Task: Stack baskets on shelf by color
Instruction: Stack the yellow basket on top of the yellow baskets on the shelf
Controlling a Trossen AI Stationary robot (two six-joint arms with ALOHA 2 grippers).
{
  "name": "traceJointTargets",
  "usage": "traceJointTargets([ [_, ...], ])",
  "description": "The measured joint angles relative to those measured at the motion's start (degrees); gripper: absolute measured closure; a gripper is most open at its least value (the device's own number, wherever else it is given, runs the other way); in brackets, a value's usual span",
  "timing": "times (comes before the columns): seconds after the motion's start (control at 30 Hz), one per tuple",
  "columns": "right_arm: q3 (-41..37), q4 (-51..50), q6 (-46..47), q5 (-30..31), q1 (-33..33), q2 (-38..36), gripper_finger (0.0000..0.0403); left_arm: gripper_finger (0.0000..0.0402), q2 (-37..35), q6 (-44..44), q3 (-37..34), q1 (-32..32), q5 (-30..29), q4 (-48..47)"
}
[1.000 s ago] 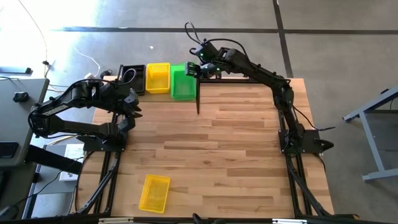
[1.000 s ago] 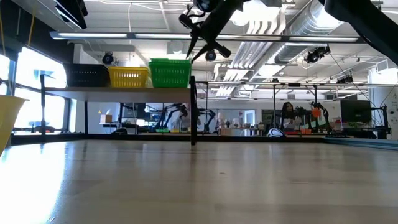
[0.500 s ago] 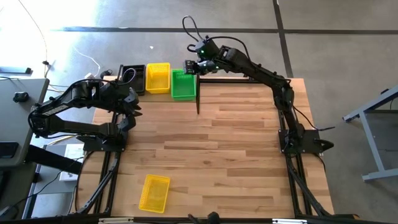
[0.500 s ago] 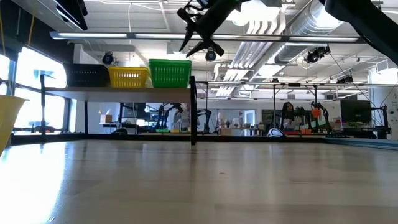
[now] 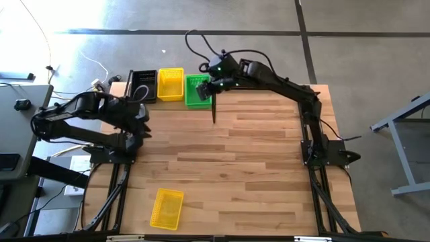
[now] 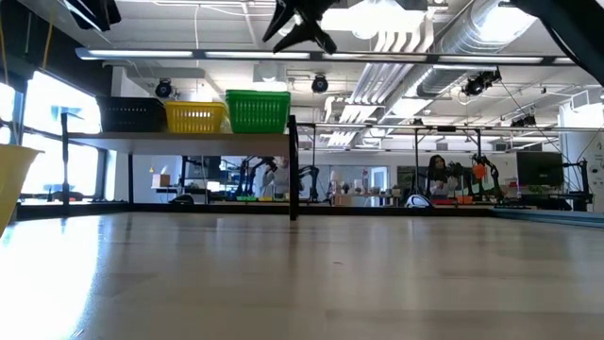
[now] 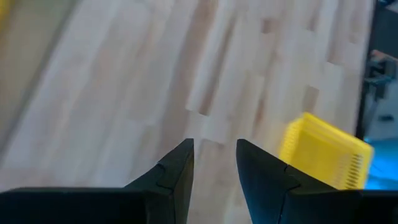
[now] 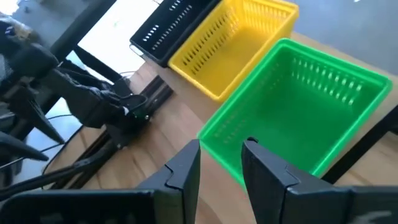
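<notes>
A: Where are the baskets sitting?

B: Three are lining the shelf (image 6: 179, 139) at the far left of the surface (image 5: 255, 161): a black basket (image 5: 142, 85), a yellow basket (image 5: 170, 84) and a green basket (image 5: 196, 91). A loose yellow basket (image 5: 166, 208) is lying near the front left edge.

A: And the claws?

B: The right claw (image 8: 219, 163) is hovering just above the green basket, fingers slightly spread, pinching nothing. The left claw (image 7: 214, 163) is hanging over the left side of the surface, also parted and empty.

A: Which step is this?

B: The green basket looks freshly placed. Next, I'd say the loose yellow basket needs grasping and stacking onto the yellow basket.
</notes>
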Motion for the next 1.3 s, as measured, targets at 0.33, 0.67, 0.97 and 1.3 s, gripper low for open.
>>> traceJointTargets([
  [0.33, 0.0, -0.5, 3.5, 2.9, 6.2, -1.8, 0.0300, 0.0291, 2.3, -10.5, 0.0, -17.9, -0.2, 3.1],
  [0.67, 0.0, -0.9, 4.2, 5.4, 9.4, -1.8, 0.0300, 0.0291, 10.7, -16.6, 0.0, -35.4, -1.1, 10.0],
  [0.97, 0.0, -1.6, 2.4, 4.7, 9.9, -1.8, 0.0300, 0.0291, 18.1, -26.8, 0.0, -46.7, -1.5, 13.3],
  [1.3, 0.0, -5.1, -0.4, 2.1, 9.4, -2.6, 0.0300, 0.0272, 26.4, -32.6, 0.0, -54.4, -2.1, 24.1],
])
